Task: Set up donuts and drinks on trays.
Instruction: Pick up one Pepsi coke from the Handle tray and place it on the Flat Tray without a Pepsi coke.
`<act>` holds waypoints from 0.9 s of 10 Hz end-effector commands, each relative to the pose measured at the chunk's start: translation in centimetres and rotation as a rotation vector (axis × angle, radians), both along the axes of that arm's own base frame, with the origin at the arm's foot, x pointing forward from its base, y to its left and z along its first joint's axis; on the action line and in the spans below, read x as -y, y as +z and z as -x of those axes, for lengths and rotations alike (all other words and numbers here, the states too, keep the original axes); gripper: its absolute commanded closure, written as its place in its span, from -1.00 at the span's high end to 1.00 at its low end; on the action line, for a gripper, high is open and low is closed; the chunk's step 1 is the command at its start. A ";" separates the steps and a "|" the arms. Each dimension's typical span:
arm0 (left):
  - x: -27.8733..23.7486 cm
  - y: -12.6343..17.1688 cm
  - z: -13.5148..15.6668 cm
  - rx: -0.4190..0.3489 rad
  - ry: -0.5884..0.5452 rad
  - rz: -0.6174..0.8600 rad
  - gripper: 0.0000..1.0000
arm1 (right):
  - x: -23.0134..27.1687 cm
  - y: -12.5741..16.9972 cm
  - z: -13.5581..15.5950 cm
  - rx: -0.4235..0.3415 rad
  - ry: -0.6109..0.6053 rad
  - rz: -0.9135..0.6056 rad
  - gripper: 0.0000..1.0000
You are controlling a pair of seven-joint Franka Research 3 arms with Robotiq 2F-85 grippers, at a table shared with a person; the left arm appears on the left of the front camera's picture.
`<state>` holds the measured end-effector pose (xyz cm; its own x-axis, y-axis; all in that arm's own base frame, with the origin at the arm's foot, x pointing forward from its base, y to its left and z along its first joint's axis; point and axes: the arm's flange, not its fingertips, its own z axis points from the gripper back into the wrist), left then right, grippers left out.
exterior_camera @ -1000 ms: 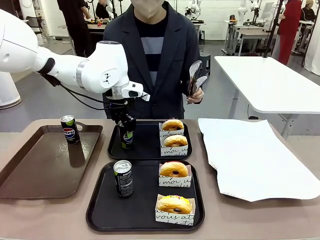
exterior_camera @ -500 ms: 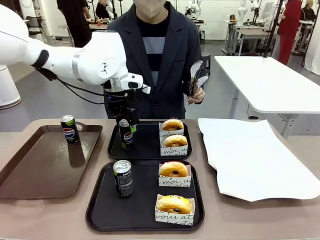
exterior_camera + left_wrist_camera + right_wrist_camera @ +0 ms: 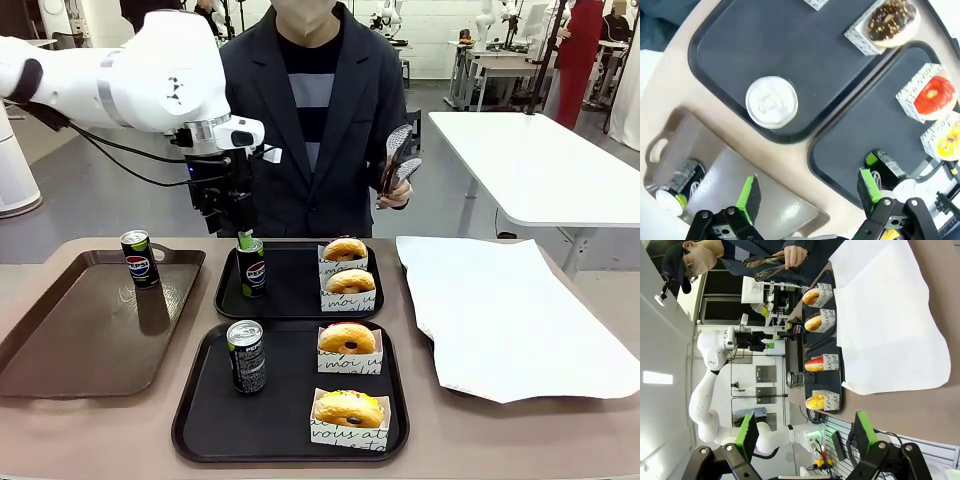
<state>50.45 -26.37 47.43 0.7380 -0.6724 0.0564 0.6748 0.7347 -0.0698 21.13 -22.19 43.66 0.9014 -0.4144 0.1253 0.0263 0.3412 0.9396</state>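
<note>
My left gripper (image 3: pixel 240 233) hangs open just above a drink can (image 3: pixel 252 267) that stands free on the far black tray (image 3: pixel 295 288). From the left wrist, the open gripper (image 3: pixel 809 189) looks down on that can's silver top (image 3: pixel 772 101). Two sleeved donuts (image 3: pixel 347 265) share the far tray. The near black tray (image 3: pixel 285 400) holds another can (image 3: pixel 246 356) and two donuts (image 3: pixel 348 340) (image 3: pixel 348 408). My right gripper (image 3: pixel 805 432) is open, holds nothing and is far from the trays (image 3: pixel 816 347).
A brown handled tray (image 3: pixel 70 340) at the left holds a third can (image 3: pixel 139 258). A large white paper sheet (image 3: pixel 510 310) covers the table's right side. The person behind the far tray holds metal tongs (image 3: pixel 393 160) at chest height.
My left gripper has let go of the can on the far tray, opened, and risen up and slightly left. The can stays standing.
</note>
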 end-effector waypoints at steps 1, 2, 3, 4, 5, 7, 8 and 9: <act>-1.4 0.3 2.1 -0.024 0.026 0.014 1.00 | 0.0 0.0 -0.1 0.019 0.004 -0.008 1.00; -1.9 0.6 2.5 -0.052 0.052 0.030 1.00 | 0.0 0.0 -0.1 0.019 0.004 -0.008 1.00; -0.5 0.4 0.8 -0.009 0.008 0.000 1.00 | 0.0 0.0 -0.1 0.019 0.004 -0.008 1.00; -0.5 0.4 0.8 -0.009 0.008 0.000 1.00 | 0.0 0.0 -0.1 0.019 0.004 -0.008 1.00; -0.5 0.4 0.8 -0.009 0.008 0.000 1.00 | 0.0 0.0 -0.1 0.019 0.004 -0.008 1.00; -0.5 0.4 0.8 -0.009 0.008 0.000 1.00 | 0.0 0.0 -0.1 0.019 0.004 -0.008 1.00; -0.5 0.4 0.8 -0.009 0.008 0.000 1.00 | 0.0 0.0 -0.1 0.019 0.004 -0.008 1.00; -0.6 0.3 1.2 -0.028 0.015 0.007 1.00 | 0.0 0.0 -0.1 0.019 0.004 -0.008 1.00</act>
